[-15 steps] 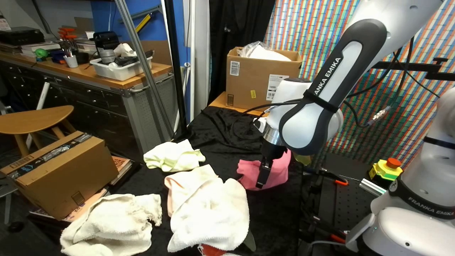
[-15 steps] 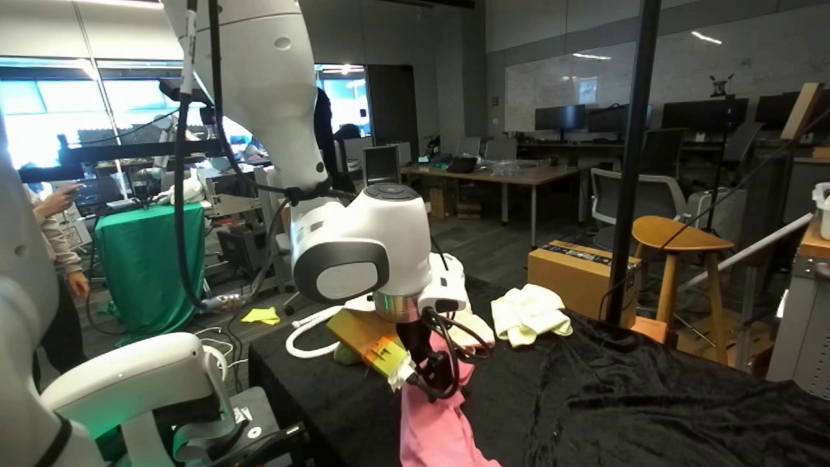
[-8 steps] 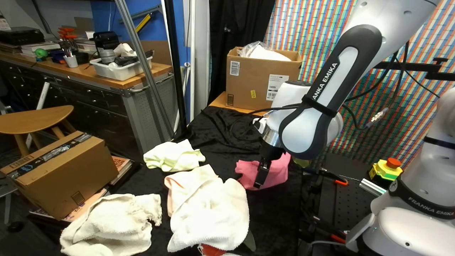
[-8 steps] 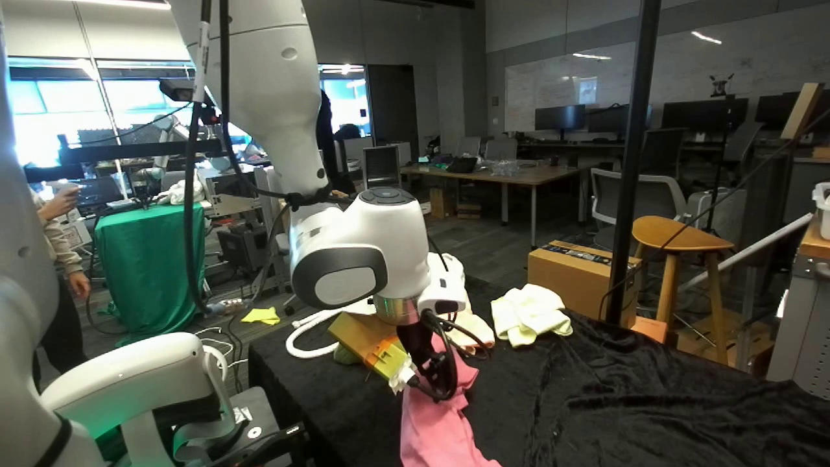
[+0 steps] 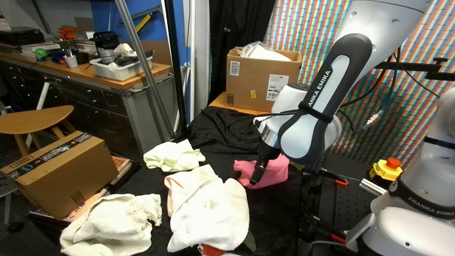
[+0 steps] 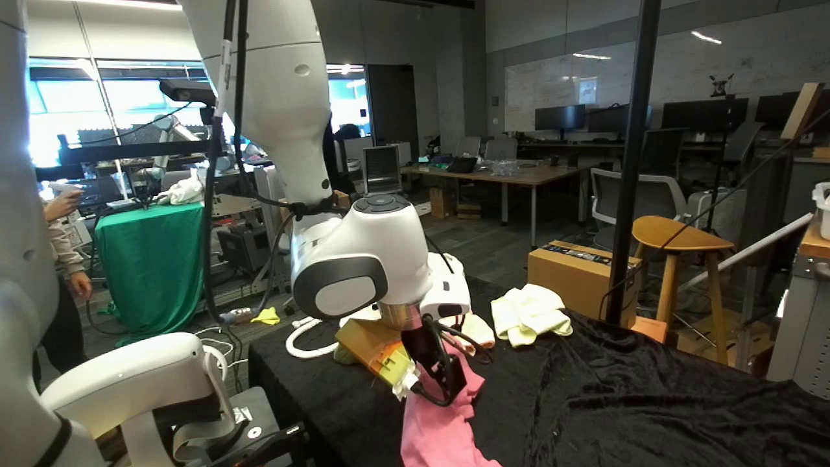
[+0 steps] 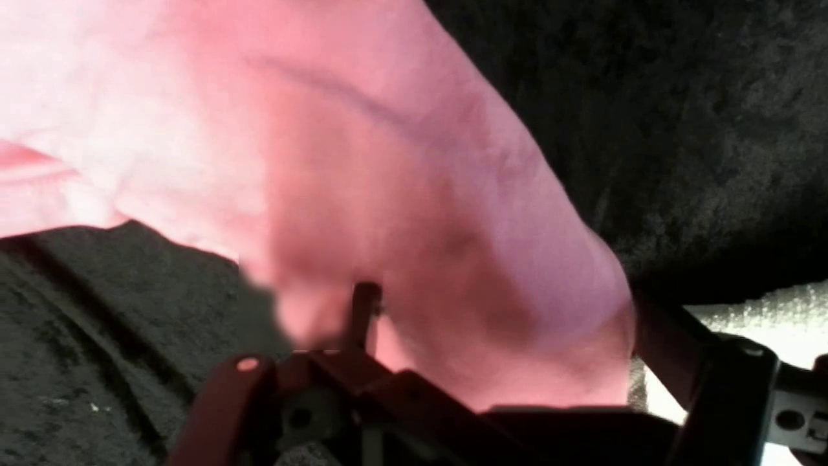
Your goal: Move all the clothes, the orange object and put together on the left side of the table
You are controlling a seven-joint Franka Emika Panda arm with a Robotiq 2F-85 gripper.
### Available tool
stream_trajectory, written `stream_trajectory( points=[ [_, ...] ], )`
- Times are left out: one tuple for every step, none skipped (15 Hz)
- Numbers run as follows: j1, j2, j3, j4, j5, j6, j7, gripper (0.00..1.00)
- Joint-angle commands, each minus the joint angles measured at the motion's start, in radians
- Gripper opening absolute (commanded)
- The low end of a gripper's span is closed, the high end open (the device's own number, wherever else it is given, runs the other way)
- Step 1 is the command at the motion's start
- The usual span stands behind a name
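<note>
Pink cloth (image 6: 438, 425) near edge of table (image 6: 350, 405), open room alongside; gripper (image 7: 504, 301) spread wide.

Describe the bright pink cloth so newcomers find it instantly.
Find the table covered in black fabric. There, by the black end effector, lies the crumpled bright pink cloth, far more vivid than the pale peach cloth and soft white cloth nearby.

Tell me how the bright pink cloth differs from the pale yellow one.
The bright pink cloth is strongly colored; the pale yellow cloth is far lighter. In an exterior view, the bright pink cloth stretches out long, while the pale yellow cloth is bunched compactly. The open gripper is at the bright pink cloth; the pale yellow cloth lies apart from it. Both lie rumpled on the black-covered table.
</note>
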Motion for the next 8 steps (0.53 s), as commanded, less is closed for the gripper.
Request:
stream_trajectory(
  points=[
    [0.020, 0.034, -0.023, 0.014, 0.002, 0.057, 0.008, 0.99],
    [0.022, 0.037, -0.029, 0.016, 0.003, 0.058, 0.008, 0.75],
    [0.017, 0.035, -0.028, 0.018, 0.003, 0.051, 0.006, 0.74],
    [0.013, 0.034, -0.028, 0.019, 0.001, 0.042, 0.004, 0.71],
    [0.012, 0.030, -0.031, 0.019, 0.000, 0.033, 0.002, 0.63],
    [0.009, 0.026, -0.033, 0.020, 0.000, 0.023, 0.002, 0.53],
    [0.008, 0.023, -0.035, 0.020, -0.001, 0.016, 0.000, 0.45],
    [0.010, 0.017, -0.040, 0.019, -0.003, 0.004, -0.001, 0.37]
  ],
)
